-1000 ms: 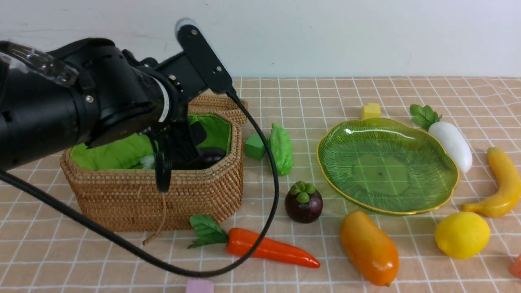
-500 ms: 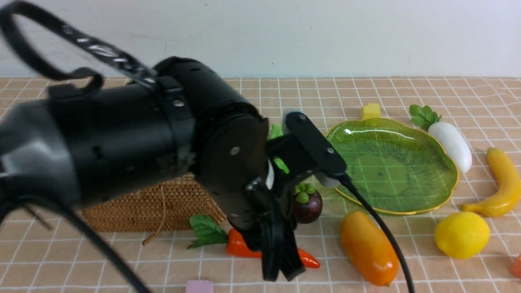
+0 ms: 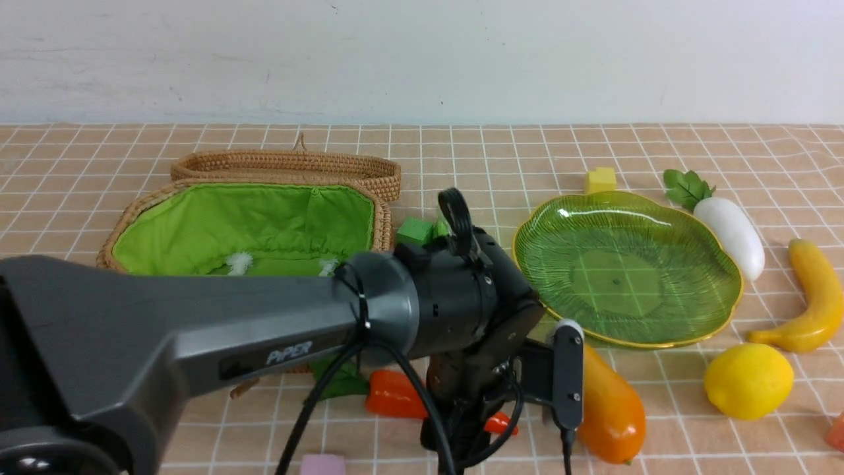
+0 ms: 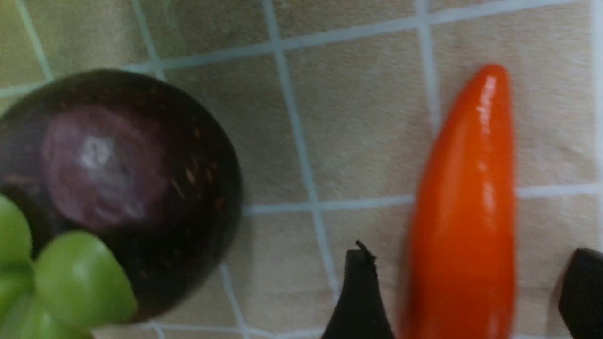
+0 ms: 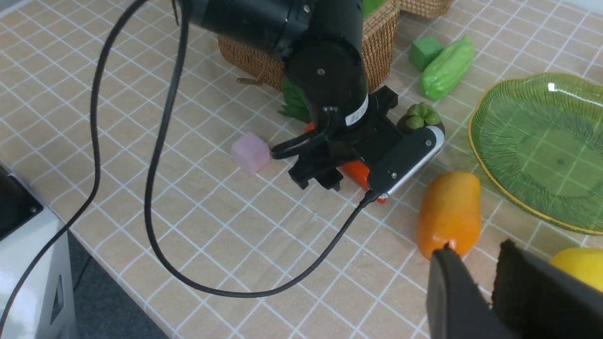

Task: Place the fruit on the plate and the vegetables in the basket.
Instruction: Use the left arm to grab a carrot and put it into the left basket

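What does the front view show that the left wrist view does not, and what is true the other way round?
Only the front view shows the basket, the plate, the radish, the banana, the lemon and the mango. Only the left wrist view shows the mangosteen, which the left arm hides from the front, and the left gripper open, with one finger on each side of the carrot. Both views show the carrot and the checked tablecloth.

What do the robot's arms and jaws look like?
The left arm is a thick dark grey tube marked PiPER, with a black wrist, black cables and a silver-edged black camera. The jaws of the left gripper and right gripper are black.
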You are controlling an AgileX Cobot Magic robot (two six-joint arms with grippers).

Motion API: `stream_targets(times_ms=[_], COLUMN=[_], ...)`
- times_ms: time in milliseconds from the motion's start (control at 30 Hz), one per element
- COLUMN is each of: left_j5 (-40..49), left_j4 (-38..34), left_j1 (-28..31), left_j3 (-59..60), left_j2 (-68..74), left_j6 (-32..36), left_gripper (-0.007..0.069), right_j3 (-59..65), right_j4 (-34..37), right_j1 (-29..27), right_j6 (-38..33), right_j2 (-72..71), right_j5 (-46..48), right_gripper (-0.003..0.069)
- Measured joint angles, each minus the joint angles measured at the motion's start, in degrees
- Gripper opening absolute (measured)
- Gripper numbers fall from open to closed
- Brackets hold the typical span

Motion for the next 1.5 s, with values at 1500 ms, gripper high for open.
stream_targets(times_ms=[1500], left_j5=[7.8], left_j4=[13.7], left_j1=[17.8], left_j3=[-8.0], left_j2=[-13.9], left_j6=[-19.1], left_gripper=[0.0517], right_j3=[0.0], right_j4=[0.7], right_j1=[0.0], right_j6=[-0.1], right_j2=[-0.8], right_j5=[-4.2], right_gripper=[0.0160])
